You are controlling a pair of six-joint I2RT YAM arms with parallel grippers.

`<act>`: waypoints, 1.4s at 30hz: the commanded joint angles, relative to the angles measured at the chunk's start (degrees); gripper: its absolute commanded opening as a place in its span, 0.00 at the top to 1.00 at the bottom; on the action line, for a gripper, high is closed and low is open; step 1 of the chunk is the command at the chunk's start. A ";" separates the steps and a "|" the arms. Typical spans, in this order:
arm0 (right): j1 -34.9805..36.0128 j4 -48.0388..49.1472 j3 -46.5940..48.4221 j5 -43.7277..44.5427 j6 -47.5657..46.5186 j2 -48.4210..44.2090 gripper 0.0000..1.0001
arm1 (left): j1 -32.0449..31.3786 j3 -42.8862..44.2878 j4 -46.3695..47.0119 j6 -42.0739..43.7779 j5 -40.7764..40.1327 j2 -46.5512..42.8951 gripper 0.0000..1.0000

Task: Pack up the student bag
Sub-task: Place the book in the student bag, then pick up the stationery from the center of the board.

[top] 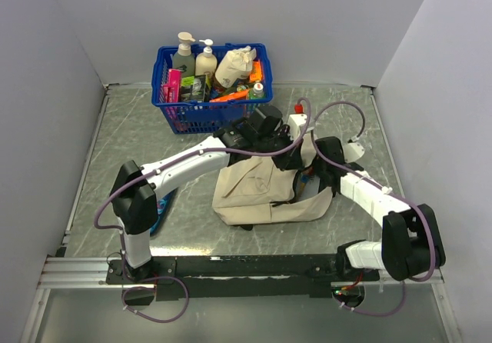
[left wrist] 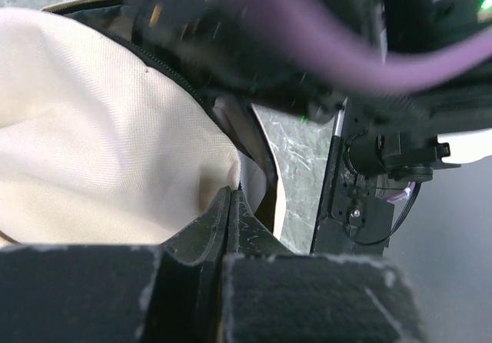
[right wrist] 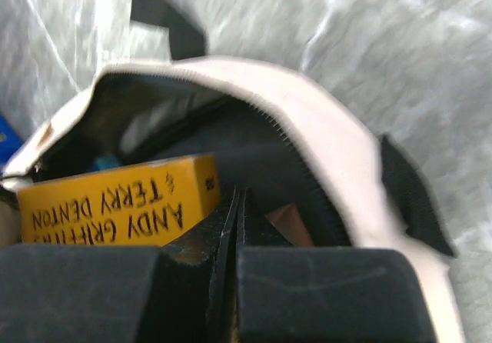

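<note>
Soft woven cream student bag [top: 254, 193] slumps, zip mouth gaping, boxy yellow book [right wrist: 115, 201] inside. Left gripper [left wrist: 231, 198] and right gripper [right wrist: 237, 203] fingers pressed together; any grip on fabric unclear.

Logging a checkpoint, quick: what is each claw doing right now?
Left claw: closed, tips against the beige fabric backpack; any pinch cannot be told.
Right claw: closed, nothing visibly held.

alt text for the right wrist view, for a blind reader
An open beige backpack holds a yellow book printed with the names Andy Griffiths and Terry Denton, lying against the dark lining. The right gripper, shut, points into the opening from the bottom edge, with a grey marbled table behind.
</note>
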 commanded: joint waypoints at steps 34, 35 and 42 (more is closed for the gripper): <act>2.61 -1.67 11.27 -1.50 -21.44 -24.35 0.00 | 20.69 -0.87 -9.08 5.08 3.25 -11.86 0.17; 6.53 -1.93 12.86 -2.30 -22.41 -23.30 0.00 | 23.34 -1.85 -10.30 5.43 4.13 -13.17 0.01; 24.03 0.00 26.13 -12.14 -27.78 -6.00 0.00 | 51.71 -8.53 -26.81 23.25 8.72 -21.18 0.04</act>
